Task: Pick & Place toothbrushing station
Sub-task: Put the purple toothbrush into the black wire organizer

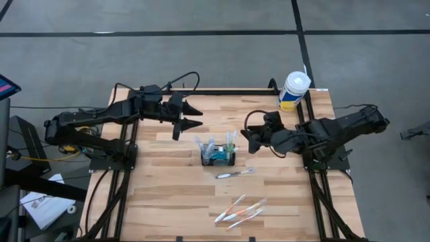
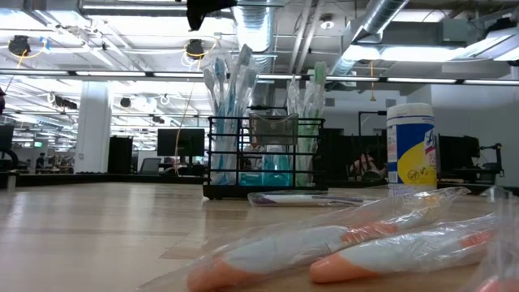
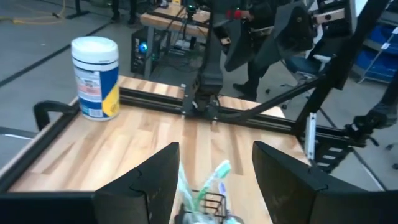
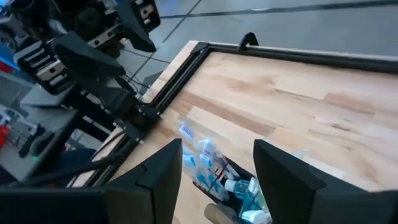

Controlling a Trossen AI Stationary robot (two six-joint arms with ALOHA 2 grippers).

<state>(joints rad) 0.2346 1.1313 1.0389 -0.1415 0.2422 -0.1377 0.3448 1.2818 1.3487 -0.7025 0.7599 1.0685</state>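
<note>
Wooden tabletop: the toothbrushing station (image 1: 218,156) sits mid-table, long axis left-right. Right gripper (image 1: 246,140), fingers spread and empty, hovers just right of it, nearer than the left gripper (image 1: 195,115), likewise spread.

high view: straight down over the whole table (image 1: 168,195), both arms in shot.
low view: tabletop level, wrapped toothbrushes (image 2: 324,251) right up close.
left wrist view: looks out between its own fingers (image 3: 149,180).
right wrist view: same deal.
shared: all four catch the caddy (image 1: 218,156).
</note>
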